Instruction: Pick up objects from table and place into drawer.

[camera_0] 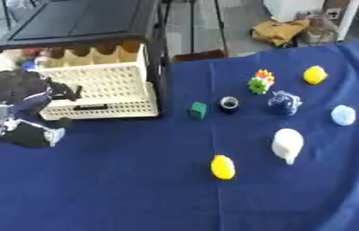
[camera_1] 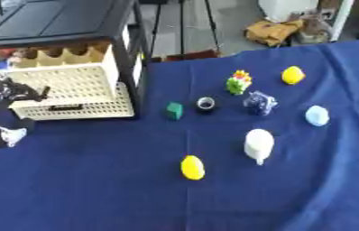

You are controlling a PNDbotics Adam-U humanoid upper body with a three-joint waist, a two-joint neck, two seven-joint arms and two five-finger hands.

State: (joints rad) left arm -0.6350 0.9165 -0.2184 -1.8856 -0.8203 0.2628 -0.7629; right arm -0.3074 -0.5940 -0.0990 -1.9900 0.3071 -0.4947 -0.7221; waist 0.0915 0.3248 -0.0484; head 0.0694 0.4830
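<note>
Currently | left hand (camera_0: 26, 92) at the cream drawer (camera_0: 103, 88), fingers too dark to tell spread or curled | drawer pulled out, contents unclear | still on blue table (camera_0: 119, 189): green cube (camera_0: 198, 109), yellow object (camera_0: 223, 167), black ring (camera_0: 229, 103), white object (camera_0: 287, 144), more beyond | judged mostly undone

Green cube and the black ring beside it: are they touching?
Apart. The left eye view shows a strip of blue cloth between the green cube and the black ring.
</note>
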